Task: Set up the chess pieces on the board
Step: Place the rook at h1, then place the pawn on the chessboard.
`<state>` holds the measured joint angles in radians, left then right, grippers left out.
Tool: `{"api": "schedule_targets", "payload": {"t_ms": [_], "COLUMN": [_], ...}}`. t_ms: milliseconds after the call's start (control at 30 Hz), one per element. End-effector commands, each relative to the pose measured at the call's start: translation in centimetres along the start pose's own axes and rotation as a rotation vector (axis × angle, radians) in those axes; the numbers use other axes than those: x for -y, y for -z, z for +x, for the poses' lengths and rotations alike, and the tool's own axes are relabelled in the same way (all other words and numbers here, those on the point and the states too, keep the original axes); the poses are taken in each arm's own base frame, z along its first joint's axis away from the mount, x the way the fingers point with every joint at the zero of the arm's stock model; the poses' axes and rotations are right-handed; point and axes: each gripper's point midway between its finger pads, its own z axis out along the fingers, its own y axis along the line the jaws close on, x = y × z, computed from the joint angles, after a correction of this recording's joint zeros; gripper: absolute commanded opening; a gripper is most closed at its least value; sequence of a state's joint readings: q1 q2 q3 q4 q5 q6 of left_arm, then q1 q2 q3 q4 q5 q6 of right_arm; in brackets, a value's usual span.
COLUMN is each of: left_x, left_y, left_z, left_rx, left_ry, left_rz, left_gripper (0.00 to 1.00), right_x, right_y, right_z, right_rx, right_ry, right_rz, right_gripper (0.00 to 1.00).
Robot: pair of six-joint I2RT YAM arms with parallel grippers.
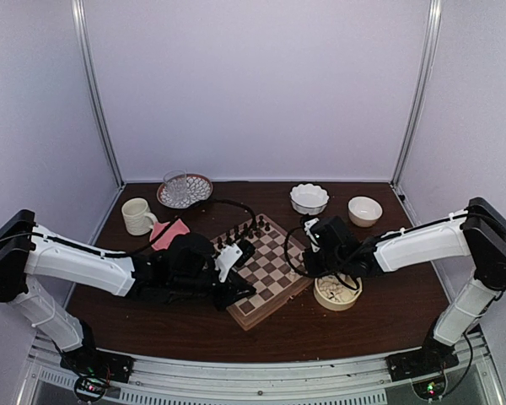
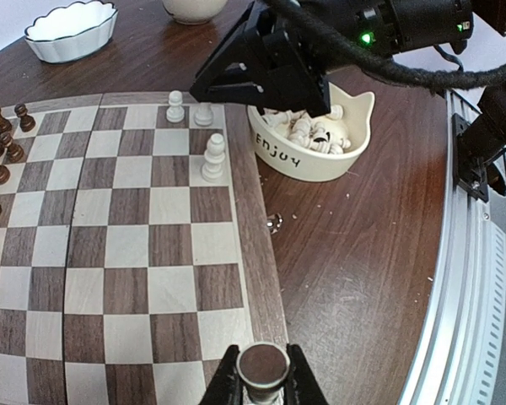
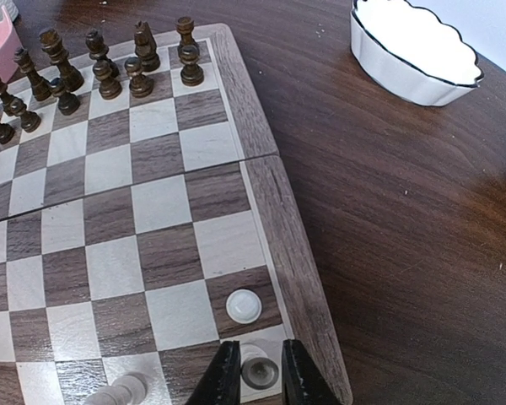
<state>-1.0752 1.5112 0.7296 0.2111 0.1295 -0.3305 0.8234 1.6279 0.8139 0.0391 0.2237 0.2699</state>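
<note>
The setting-out of the cream chess pieces (image 2: 316, 135) is judged to be at an early stage. Three are seen on the board (image 1: 280, 268), all in the corner nearest the bowl (image 2: 304, 164). The rest are heaped in that bowl, which rests on the table (image 1: 388, 312) just beside the board's rim, at about 4 o'clock from the board's middle in the top view. The dark pieces (image 3: 110, 72) are ranged along the opposite edge.

The left pincer (image 2: 263, 364) is clenched on a held piece (image 2: 263, 366), whose round dark end is turned to the wrist camera. It is kept over the board's rim at 6 o'clock in that view. The right pincer (image 3: 259, 354) is set about the corner piece (image 3: 260, 372), with a finger close on each side. Whether that piece is gripped or free cannot be told.

A straight lift by the right pincer is called for next, so that the neighbouring piece (image 3: 243, 306) at 12 o'clock is not knocked. A free edge square is then needed for the left pincer's load.

The bowl's contents are shown by the left wrist view and the top view, and the dark ranks clearly only by the right wrist view. In the top view only the right pincer's tips are hidden by the arm.
</note>
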Motion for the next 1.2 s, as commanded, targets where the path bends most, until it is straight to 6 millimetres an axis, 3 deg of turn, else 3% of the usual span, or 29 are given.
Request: {"api": "schedule_targets", "payload": {"t_ms": [0, 467, 700, 1167], "left_x": [0.1, 0.2, 0.2, 0.2], "left_y": [-0.2, -0.3, -0.3, -0.3], "left_z": [-1.6, -1.7, -1.6, -1.6], "left_rx": [0.039, 0.039, 0.037, 0.035], "left_ry": [0.003, 0.003, 0.004, 0.005], "left_rz": [0.000, 0.003, 0.002, 0.004], "left_gripper": [0.00, 0.00, 0.00, 0.00], "right_x": [0.2, -0.7, -0.4, 0.6], "right_y": [-0.4, -0.5, -0.3, 0.2], "right_z": [0.4, 0.4, 0.4, 0.2], "right_rx": [-0.021, -0.034, -0.030, -0.014], "right_ry": [-0.012, -0.007, -0.011, -0.011], "right_rz": [0.002, -0.045, -0.037, 0.008], "right_gripper": [0.19, 0.17, 0.11, 0.10]}}
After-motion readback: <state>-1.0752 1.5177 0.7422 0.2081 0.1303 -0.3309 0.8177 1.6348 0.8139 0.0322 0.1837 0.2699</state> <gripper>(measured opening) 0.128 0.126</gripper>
